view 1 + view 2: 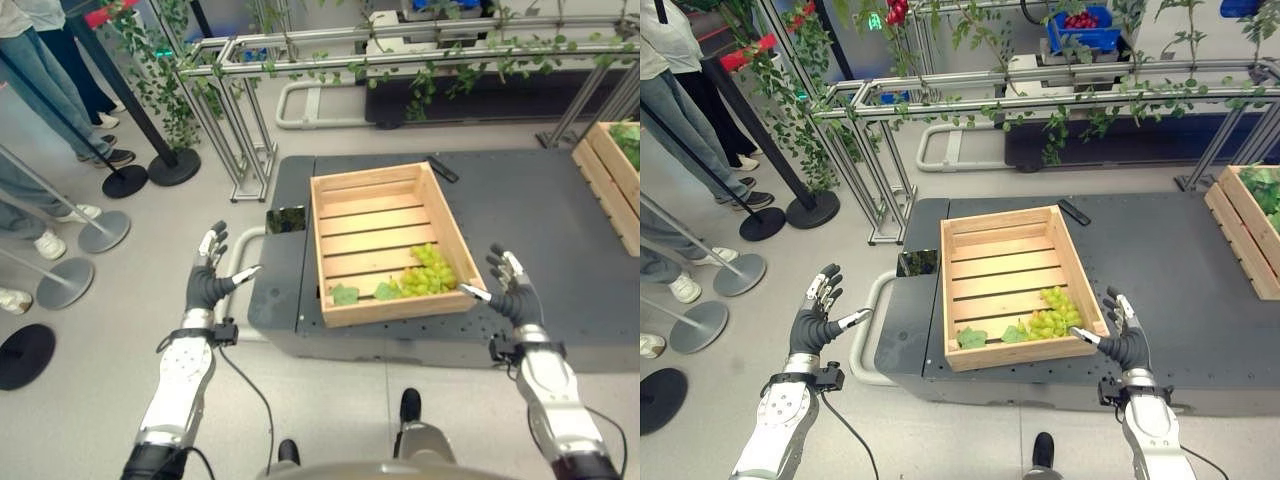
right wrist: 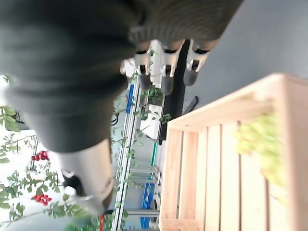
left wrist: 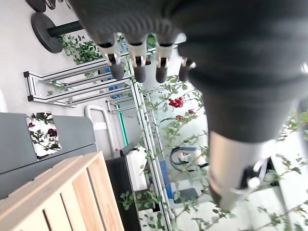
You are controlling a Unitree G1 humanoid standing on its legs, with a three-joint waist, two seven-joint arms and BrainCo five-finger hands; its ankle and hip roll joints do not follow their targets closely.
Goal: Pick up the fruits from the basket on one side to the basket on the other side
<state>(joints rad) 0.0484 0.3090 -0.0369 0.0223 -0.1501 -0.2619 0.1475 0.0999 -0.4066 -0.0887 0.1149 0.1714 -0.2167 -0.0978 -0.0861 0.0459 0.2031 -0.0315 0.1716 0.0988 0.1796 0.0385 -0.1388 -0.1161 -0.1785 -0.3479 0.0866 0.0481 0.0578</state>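
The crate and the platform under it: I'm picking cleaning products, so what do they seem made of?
The crate looks like pale, unfinished wood: separate slats with gaps and visible grain. The platform seems to be dark grey, matte moulded plastic or coated metal, going by its rounded edges and rows of small holes; which one cannot be told.

I saw my two silver-grey arms ending in the left hand (image 1: 205,285) and right hand (image 1: 515,298), dark ribbed covers, silver fingers dark-tipped.
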